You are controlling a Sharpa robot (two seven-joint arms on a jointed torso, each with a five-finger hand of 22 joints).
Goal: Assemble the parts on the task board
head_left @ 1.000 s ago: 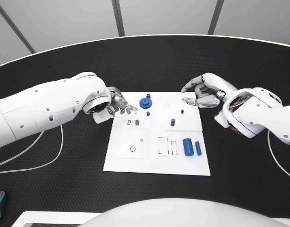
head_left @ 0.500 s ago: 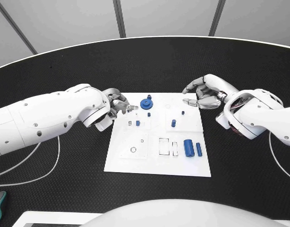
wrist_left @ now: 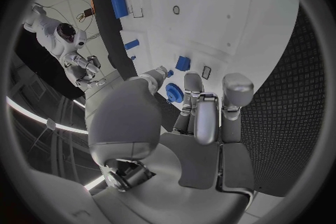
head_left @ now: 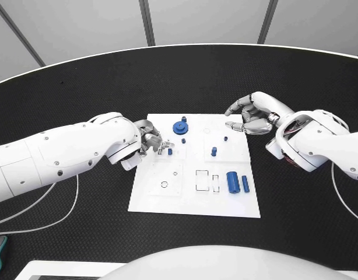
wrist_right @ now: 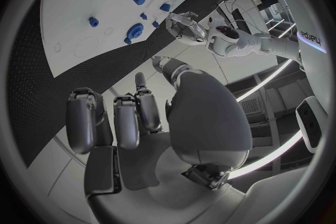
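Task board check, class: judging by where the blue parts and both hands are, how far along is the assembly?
Early to middle. Some parts already stand on the task board: the blue gear and small pegs. In hand: nothing; the left hand hovers by the gear, the right hand at the far edge. Left: two blue cylinders lying loose beside open slots.

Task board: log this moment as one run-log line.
left hand: over task board left edge, holding nothing | right hand: at far right corner, holding nothing | blue parts: on board
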